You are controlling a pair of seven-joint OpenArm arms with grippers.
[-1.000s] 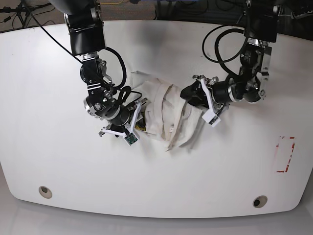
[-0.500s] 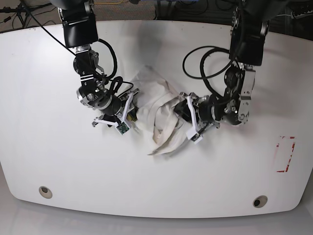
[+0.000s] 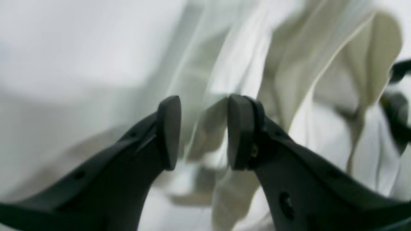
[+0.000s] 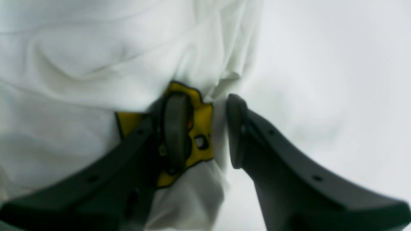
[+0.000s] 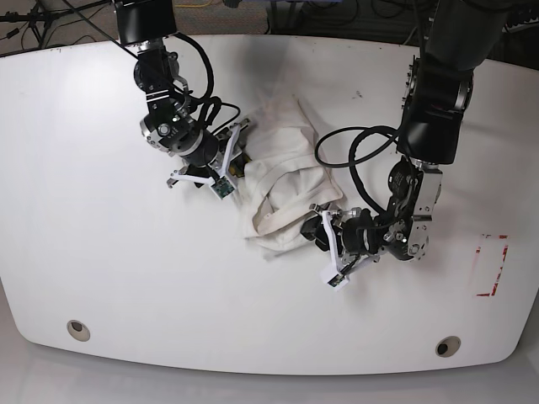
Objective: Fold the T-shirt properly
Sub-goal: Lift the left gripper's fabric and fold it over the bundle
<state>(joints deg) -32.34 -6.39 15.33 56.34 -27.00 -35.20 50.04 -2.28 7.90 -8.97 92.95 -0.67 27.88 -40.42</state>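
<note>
Two arms reach in low over the white table, meeting at the bunched T-shirt near its centre. At the cloth's nine o'clock edge, the right gripper is part-open, one pad pressed on the yellow badge, cloth between its pads. At five o'clock, the left gripper is likewise part-open with a fold between its pads, though blur hides whether it pinches.

White rounded table, red-outlined marking near its edge, dark cables behind
</note>
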